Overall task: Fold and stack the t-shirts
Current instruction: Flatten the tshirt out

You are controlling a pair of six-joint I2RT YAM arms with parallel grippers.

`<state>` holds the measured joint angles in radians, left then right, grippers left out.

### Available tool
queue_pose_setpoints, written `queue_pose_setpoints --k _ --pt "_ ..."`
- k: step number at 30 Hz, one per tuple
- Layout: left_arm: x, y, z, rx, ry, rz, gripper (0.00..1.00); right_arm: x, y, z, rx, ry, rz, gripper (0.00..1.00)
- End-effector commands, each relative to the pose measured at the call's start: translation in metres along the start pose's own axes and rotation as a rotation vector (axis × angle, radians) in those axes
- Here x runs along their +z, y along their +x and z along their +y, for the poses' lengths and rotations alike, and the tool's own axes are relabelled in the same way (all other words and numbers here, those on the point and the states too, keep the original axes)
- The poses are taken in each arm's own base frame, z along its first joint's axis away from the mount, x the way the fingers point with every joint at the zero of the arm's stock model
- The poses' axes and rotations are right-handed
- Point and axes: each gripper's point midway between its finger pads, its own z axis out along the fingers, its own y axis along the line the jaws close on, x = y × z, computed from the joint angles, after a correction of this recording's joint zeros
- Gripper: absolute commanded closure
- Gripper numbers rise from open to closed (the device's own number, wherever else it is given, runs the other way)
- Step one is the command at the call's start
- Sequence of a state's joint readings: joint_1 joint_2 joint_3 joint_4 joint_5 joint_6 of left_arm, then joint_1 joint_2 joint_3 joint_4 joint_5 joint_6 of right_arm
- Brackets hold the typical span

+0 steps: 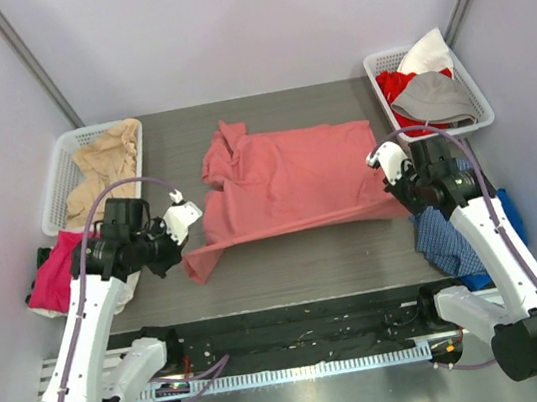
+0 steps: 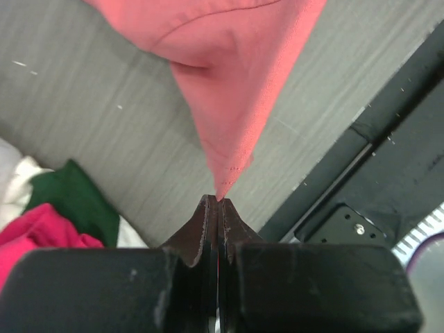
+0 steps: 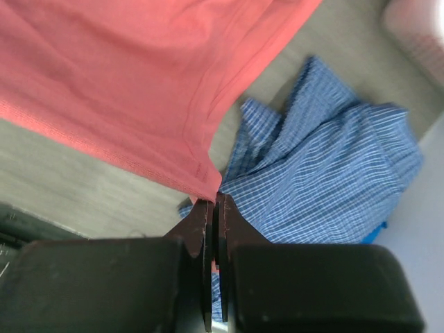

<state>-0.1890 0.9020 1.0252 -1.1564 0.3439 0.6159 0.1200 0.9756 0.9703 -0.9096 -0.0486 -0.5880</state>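
Observation:
A salmon-red t-shirt (image 1: 286, 183) lies spread across the middle of the table, partly lifted at its near edge. My left gripper (image 1: 182, 220) is shut on its near left corner (image 2: 220, 187), which hangs in a point from the jaws. My right gripper (image 1: 392, 168) is shut on its near right corner (image 3: 201, 177). A beige shirt (image 1: 106, 164) fills the left basket. Red and grey shirts (image 1: 430, 96) lie in the right basket. A magenta-pink shirt (image 1: 57, 273) lies at the left edge and also shows in the left wrist view (image 2: 35, 229).
A white basket (image 1: 58, 182) stands at the back left and another (image 1: 475, 94) at the back right. A blue checked cloth (image 1: 446, 235) lies under my right arm and shows in the right wrist view (image 3: 326, 173). A black rail (image 1: 297, 323) runs along the near edge.

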Motion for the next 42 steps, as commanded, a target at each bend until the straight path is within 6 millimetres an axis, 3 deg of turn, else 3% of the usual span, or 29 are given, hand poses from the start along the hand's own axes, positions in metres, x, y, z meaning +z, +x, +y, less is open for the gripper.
queue_pose_setpoints --k 1,8,16,17,18,21,25,27,30,31,32,34,35,36,38,42 --pt "0.002 0.015 -0.014 -0.028 0.077 0.06 1.0 0.007 0.022 0.009 -0.023 -0.041 0.069 0.99" --pt "0.015 0.017 -0.022 -0.065 0.159 0.096 0.9 0.025 0.059 0.013 -0.061 -0.029 0.194 0.99" --pt "0.026 0.021 -0.02 -0.068 0.183 0.135 0.68 0.034 0.071 0.01 -0.079 0.002 0.231 0.9" --pt "0.027 0.02 -0.017 -0.061 0.172 0.126 0.66 0.035 0.071 0.01 -0.074 0.0 0.231 0.86" --pt "0.03 0.021 -0.014 -0.06 0.157 0.126 0.61 0.036 0.069 0.013 -0.071 -0.013 0.224 0.73" --pt "0.037 0.008 0.001 -0.047 0.095 0.069 0.52 0.038 0.064 0.015 -0.053 -0.033 0.21 0.52" --pt "0.045 -0.025 0.031 -0.046 0.002 -0.029 0.49 0.036 0.058 0.016 -0.046 -0.057 0.207 0.31" --pt "0.046 -0.043 0.044 -0.081 -0.038 -0.075 0.43 0.034 0.049 0.02 -0.041 -0.087 0.169 0.15" --pt "0.056 -0.075 0.078 -0.125 -0.131 -0.164 0.38 0.032 0.02 0.011 -0.017 -0.058 0.06 0.04" --pt "0.057 -0.094 0.097 -0.125 -0.192 -0.23 0.36 0.034 0.008 0.004 0.01 -0.036 0.027 0.0" --pt "0.071 -0.095 0.112 -0.154 -0.225 -0.205 0.34 0.038 -0.009 -0.006 0.021 0.002 -0.032 0.0" --pt "0.073 -0.125 0.144 -0.179 -0.298 -0.27 0.28 0.051 -0.027 -0.021 0.048 0.036 -0.06 0.0" --pt "0.093 -0.125 0.157 -0.202 -0.302 -0.237 0.27 0.055 -0.042 -0.033 0.076 0.078 -0.106 0.0" --pt "0.091 -0.142 0.177 -0.206 -0.356 -0.259 0.24 0.061 -0.05 -0.04 0.086 0.096 -0.117 0.0" --pt "0.1 -0.159 0.2 -0.221 -0.392 -0.285 0.21 0.073 -0.072 -0.058 0.119 0.144 -0.167 0.0" --pt "0.136 -0.189 0.253 -0.249 -0.467 -0.305 0.15 0.089 -0.099 -0.09 0.153 0.25 -0.213 0.0"
